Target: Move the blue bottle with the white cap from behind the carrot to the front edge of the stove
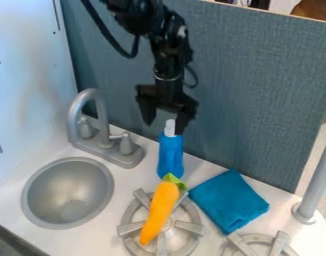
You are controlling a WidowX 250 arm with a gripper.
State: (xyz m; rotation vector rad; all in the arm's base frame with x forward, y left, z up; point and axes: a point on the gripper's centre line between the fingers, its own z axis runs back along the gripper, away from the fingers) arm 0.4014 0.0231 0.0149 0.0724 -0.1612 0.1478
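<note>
We're seeing the gripper (164,128) hanging wide open, gripping nothing, by the blue bottle's (170,156) white top. The bottle is standing near the worktop's (131,177) back edge; the carrot (159,211) is lying on a burner (190,226), the cloth (229,200) beside it.

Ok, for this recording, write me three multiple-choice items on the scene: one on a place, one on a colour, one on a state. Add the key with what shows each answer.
1. Where does the carrot lie?
A) In the sink
B) Across the stove burner
C) On the folded cloth

2. What colour is the body of the bottle?
A) Blue
B) Red
C) Yellow

3. How do the fingers of the gripper stand?
A) Closed against each other
B) Clamped on the carrot
C) Spread apart

Key:
1: B, the carrot's orange body lies over the burner's ring and spokes.
2: A, the body is plainly blue below a whitish top.
3: C, a wide gap shows between the two fingertips.
</note>
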